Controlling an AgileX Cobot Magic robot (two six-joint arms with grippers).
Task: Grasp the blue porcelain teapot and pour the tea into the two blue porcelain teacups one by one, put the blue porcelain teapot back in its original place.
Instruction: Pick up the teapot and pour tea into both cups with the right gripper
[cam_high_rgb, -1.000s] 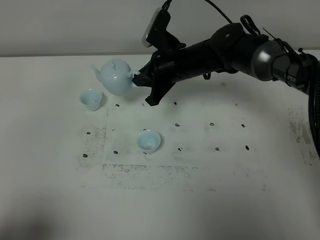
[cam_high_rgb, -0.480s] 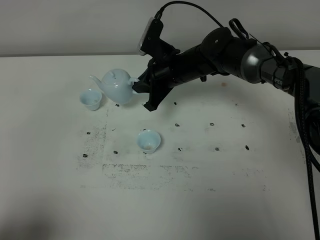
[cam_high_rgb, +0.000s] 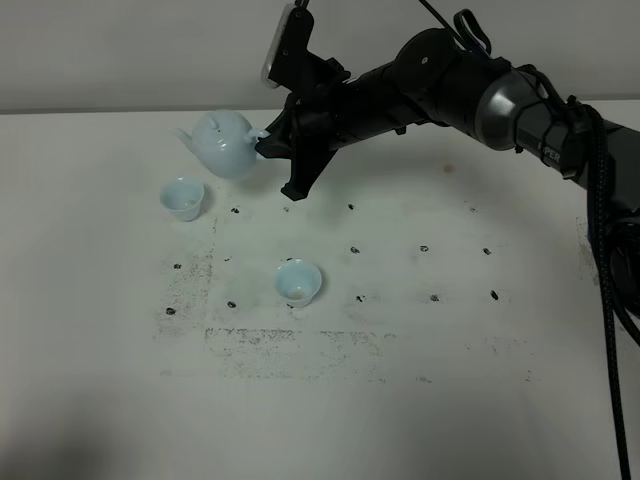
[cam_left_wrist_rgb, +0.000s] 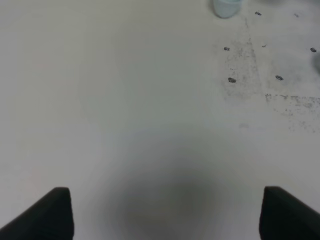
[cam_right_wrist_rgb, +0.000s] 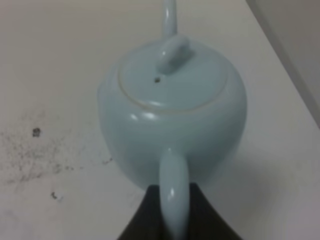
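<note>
The blue porcelain teapot (cam_high_rgb: 223, 145) hangs above the table at the back left, its spout pointing left. My right gripper (cam_high_rgb: 267, 146) is shut on its loop handle. In the right wrist view the teapot (cam_right_wrist_rgb: 172, 112) shows from behind, lid on, with the gripper (cam_right_wrist_rgb: 172, 202) clamped around the handle. One blue porcelain teacup (cam_high_rgb: 183, 197) stands just below and left of the pot; it also shows as the teacup (cam_left_wrist_rgb: 226, 6) at the edge of the left wrist view. The other teacup (cam_high_rgb: 298, 281) stands nearer the middle. Whether there is tea in the cups I cannot tell. My left gripper (cam_left_wrist_rgb: 165, 215) is open over bare table.
The white table (cam_high_rgb: 450, 330) carries small black marks and scuffed grey patches around the cups. The right arm (cam_high_rgb: 470, 85) stretches across from the right with cables looping above it. A pale wall runs along the back edge.
The teapot dipped down toward the left teacup half a second ago, then rose and moved back away from it. Both cups stayed put.
</note>
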